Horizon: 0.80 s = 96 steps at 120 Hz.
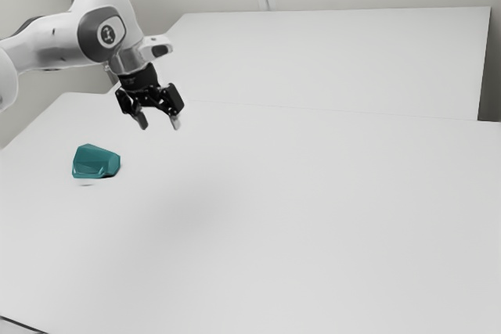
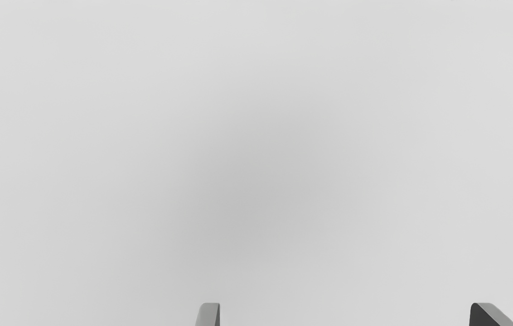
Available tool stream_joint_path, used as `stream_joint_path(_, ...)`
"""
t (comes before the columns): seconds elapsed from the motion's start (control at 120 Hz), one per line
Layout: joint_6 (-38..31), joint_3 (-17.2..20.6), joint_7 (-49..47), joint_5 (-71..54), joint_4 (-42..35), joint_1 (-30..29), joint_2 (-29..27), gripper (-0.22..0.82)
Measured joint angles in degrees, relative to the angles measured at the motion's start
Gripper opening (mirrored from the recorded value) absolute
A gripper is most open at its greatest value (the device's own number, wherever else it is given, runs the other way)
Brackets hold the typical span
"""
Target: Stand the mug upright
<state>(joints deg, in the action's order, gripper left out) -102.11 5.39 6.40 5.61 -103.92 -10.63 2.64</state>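
Observation:
A teal mug (image 1: 95, 162) lies on its side on the white table, toward the exterior view's left. My gripper (image 1: 159, 124) hangs above the table, higher than the mug and off to the exterior view's right of it, touching nothing. In the wrist view the fingers of my gripper (image 2: 345, 314) stand wide apart, with bare white surface beyond them. Whether the mug has a handle, I cannot tell.
The white table (image 1: 297, 217) spreads under the arm, with a soft shadow on it. Behind it stands a pale raised panel or second surface (image 1: 337, 60), and light walls rise at the back.

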Motion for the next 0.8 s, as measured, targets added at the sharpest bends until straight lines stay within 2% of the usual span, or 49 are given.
stream_joint_path(0.217,-4.4,0.0,16.3,3.8,-0.3,-17.0,2.2,0.6)
stream_joint_path(0.508,-6.3,0.1,34.2,8.9,2.0,-24.7,7.2,0.6)
stream_joint_path(0.8,-5.3,-0.6,46.0,19.0,10.2,-32.3,17.2,0.6)
